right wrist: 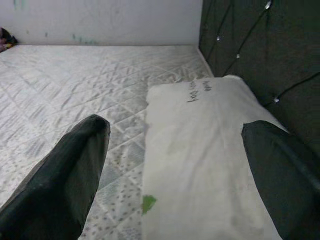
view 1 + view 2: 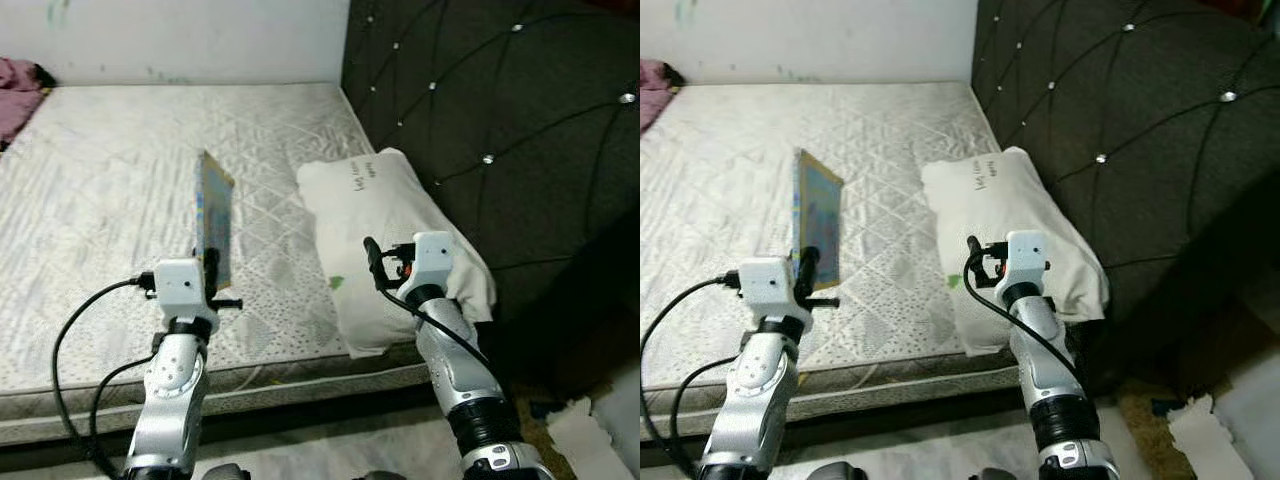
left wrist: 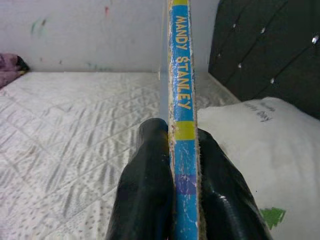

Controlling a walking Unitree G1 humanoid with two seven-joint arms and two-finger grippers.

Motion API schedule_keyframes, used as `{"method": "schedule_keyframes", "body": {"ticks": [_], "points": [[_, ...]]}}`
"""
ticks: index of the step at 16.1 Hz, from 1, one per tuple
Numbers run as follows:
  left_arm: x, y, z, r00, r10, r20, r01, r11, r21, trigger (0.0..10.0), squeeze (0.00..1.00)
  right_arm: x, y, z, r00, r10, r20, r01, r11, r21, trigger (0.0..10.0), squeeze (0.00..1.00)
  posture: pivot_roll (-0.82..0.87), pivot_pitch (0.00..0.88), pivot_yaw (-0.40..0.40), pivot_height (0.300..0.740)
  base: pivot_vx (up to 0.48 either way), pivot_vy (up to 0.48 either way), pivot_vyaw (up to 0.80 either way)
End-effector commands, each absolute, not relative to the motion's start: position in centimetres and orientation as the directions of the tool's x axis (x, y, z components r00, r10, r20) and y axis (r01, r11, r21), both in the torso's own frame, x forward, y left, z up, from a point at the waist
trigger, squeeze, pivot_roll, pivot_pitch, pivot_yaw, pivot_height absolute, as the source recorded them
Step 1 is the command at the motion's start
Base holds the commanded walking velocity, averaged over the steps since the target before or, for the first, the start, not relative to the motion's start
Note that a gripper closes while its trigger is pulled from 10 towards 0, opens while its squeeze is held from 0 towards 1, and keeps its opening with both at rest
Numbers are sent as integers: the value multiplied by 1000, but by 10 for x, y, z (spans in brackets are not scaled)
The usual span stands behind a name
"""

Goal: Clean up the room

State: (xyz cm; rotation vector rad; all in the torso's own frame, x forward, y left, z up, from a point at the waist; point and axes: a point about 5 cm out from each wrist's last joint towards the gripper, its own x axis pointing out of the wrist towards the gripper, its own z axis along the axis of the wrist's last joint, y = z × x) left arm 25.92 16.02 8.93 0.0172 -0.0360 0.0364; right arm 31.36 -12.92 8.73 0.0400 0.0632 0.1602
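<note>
Left tool clamped on upright book over mattress; right tool wide above pillow.

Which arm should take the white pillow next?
Right. The right gripper hangs open over the white pillow beside the dark tufted headboard; the left gripper is shut on the thin blue book.

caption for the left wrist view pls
Left pincer grips a blue book by its spine above the mattress.
</note>
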Motion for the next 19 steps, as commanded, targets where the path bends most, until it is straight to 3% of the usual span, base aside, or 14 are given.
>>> {"method": "schedule_keyframes", "body": {"ticks": [1, 4, 14, 19], "points": [[258, 160, 102, 995, 29, 93, -31, 999, 25, 10000, 0, 313, -131, 90, 987, 155, -45, -153, 988, 35, 10000, 0, -28, 50, -35, 740, 0, 0, 0], [254, 160, 99, 997, 8, 72, -9, 1000, 24, 10000, 0, 310, -128, 87, 987, 153, -57, -151, 988, 43, 10000, 0, -23, 56, -32, 740, 0, 0, 658], [253, 153, 102, 995, -58, 87, 59, 998, -4, 10000, 0, 307, -130, 87, 986, 147, -73, -144, 988, 46, 10000, 0, -35, 67, -26, 740, 0, 0, 0], [254, 152, 104, 993, -65, 95, 66, 998, -7, 10000, 0, 308, -130, 88, 986, 151, -73, -147, 988, 47, 10000, 0, -37, 65, -28, 740, 274, 0, 0]]}}
